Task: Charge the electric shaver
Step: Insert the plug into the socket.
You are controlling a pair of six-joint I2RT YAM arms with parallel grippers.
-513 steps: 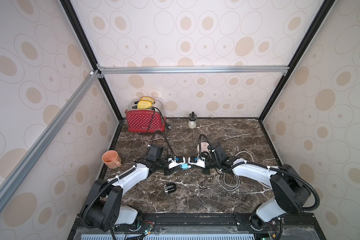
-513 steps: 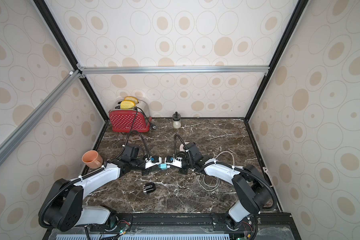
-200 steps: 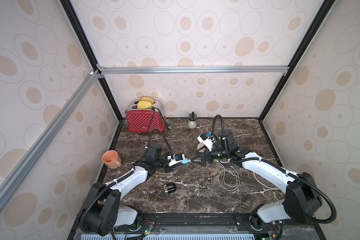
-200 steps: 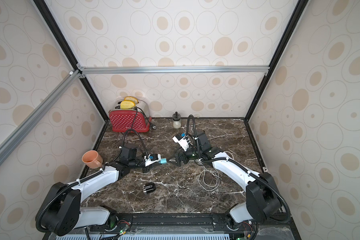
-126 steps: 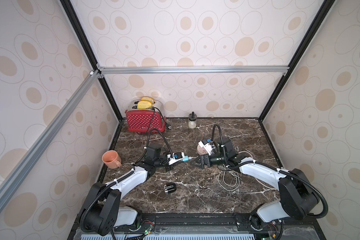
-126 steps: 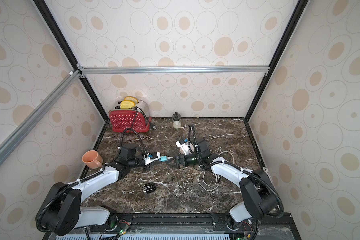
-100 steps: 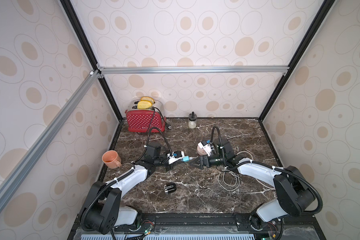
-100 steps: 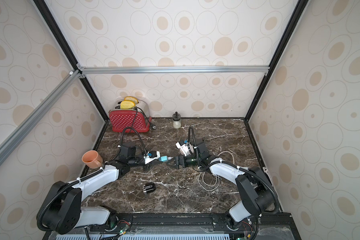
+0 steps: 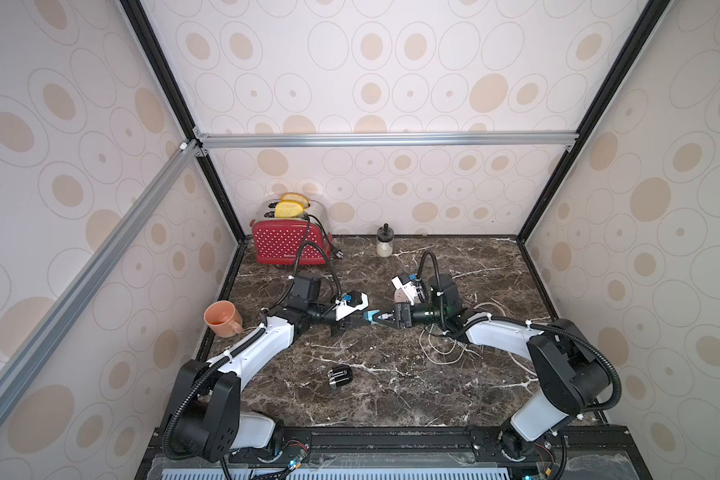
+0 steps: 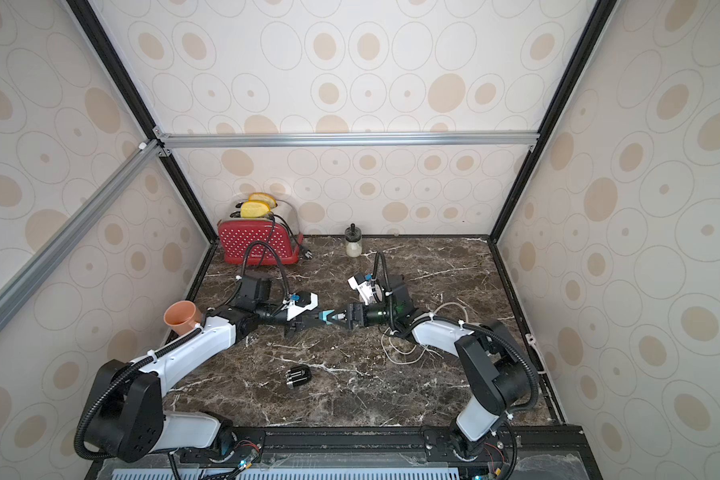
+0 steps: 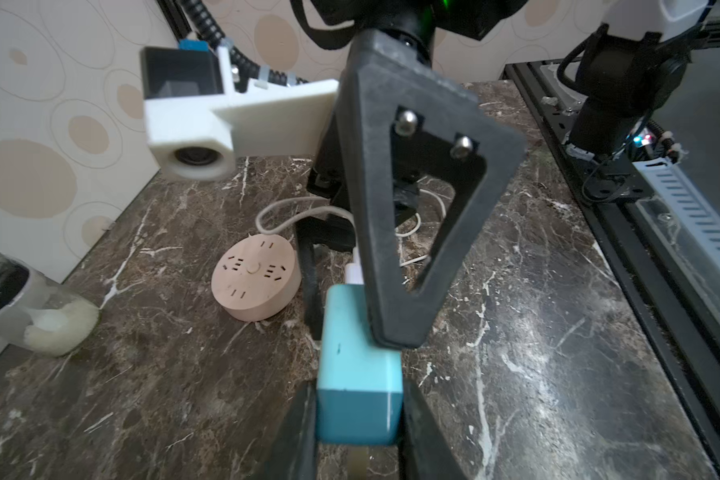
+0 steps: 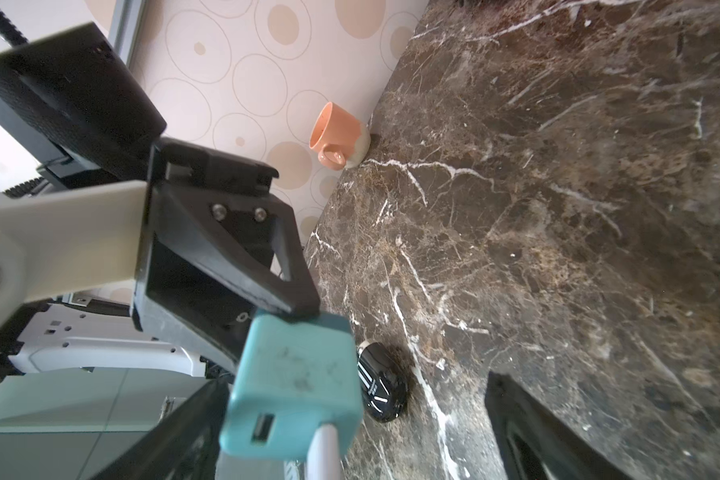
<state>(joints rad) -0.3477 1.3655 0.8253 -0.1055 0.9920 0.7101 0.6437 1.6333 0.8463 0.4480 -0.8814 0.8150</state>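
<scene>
The desk [image 9: 391, 395] is polished brown marble, the electric shaver [image 9: 340, 377] glossy black plastic, the plug adapter [image 11: 358, 399] matt teal plastic.

Above the marble table [image 10: 391, 395], the left gripper [image 10: 314, 321] and the right gripper [image 10: 338, 319] meet tip to tip, a teal plug adapter [image 10: 327, 314] between them. The electric shaver [image 10: 298, 377] lies apart, nearer the front edge.

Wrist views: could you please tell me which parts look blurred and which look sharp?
In the left wrist view the close jar is smeared, the pink socket disc crisp; in the right wrist view the near white camera mount is soft, the electric shaver and mug sharp.
</scene>
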